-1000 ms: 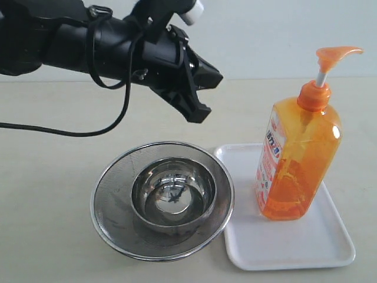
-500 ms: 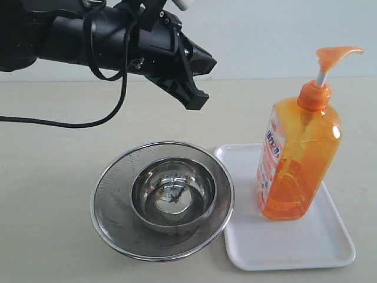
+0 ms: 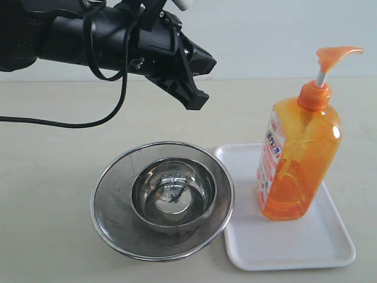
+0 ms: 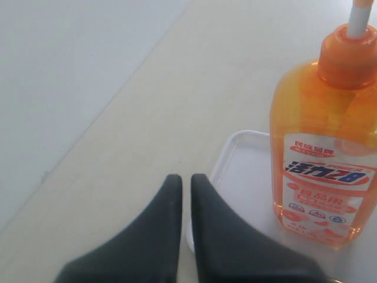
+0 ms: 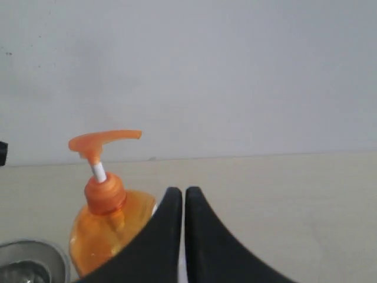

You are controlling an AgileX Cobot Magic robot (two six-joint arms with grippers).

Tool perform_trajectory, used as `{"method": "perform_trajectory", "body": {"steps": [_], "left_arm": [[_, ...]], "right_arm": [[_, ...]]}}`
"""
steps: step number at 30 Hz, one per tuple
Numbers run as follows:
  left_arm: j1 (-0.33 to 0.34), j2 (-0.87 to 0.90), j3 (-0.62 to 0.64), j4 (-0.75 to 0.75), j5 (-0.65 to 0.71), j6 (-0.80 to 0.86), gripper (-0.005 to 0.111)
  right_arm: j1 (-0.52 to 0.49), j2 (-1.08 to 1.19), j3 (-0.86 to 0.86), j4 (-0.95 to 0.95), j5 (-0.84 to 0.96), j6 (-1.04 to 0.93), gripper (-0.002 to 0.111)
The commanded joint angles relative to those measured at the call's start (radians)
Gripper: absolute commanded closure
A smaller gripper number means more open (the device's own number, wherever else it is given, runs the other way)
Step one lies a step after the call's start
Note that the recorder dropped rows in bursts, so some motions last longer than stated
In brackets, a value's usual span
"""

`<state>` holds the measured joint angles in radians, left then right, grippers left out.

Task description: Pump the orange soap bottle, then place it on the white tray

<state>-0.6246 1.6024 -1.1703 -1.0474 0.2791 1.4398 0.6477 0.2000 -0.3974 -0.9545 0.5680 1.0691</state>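
The orange soap bottle (image 3: pixel 297 159) stands upright on the white tray (image 3: pixel 283 247) at the right, its pump head (image 3: pixel 337 56) raised on the white stem. My left gripper (image 3: pixel 205 82) hangs in the air to the upper left of the bottle, well apart from it, shut and empty. In the left wrist view the shut fingers (image 4: pixel 186 177) point toward the tray's rim (image 4: pixel 241 171), with the bottle (image 4: pixel 324 147) beyond. In the right wrist view the right gripper (image 5: pixel 181 190) is shut on nothing, the bottle (image 5: pixel 103 230) beyond it. The right arm is outside the exterior view.
A round steel strainer (image 3: pixel 112 188) with a smaller steel bowl (image 3: pixel 174 194) inside sits left of the tray, touching its edge, below my left gripper. A black cable (image 3: pixel 76 127) trails from the left arm over the beige table.
Over the second the left arm rose a little and drew slightly left, then held still. The bottle, tray and strainer have not moved.
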Motion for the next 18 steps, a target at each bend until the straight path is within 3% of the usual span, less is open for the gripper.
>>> {"method": "perform_trajectory", "body": {"steps": [1, 5, 14, 18], "left_arm": [[0.003, -0.008, -0.004, -0.002, -0.004, -0.013, 0.102], [0.003, -0.008, -0.004, -0.002, -0.004, -0.013, 0.102], [0.003, -0.008, -0.004, -0.002, -0.001, -0.013, 0.102], [0.003, -0.008, -0.004, -0.002, -0.001, -0.013, 0.102]], "right_arm": [[-0.001, -0.020, -0.012, 0.280, -0.008, -0.334, 0.108], [-0.001, -0.035, -0.012, 0.480, -0.024, -0.619, 0.108], [-0.001, -0.077, -0.012, 0.690, -0.030, -0.694, 0.108], [-0.001, -0.079, -0.010, 0.859, -0.046, -0.875, 0.108]]}}
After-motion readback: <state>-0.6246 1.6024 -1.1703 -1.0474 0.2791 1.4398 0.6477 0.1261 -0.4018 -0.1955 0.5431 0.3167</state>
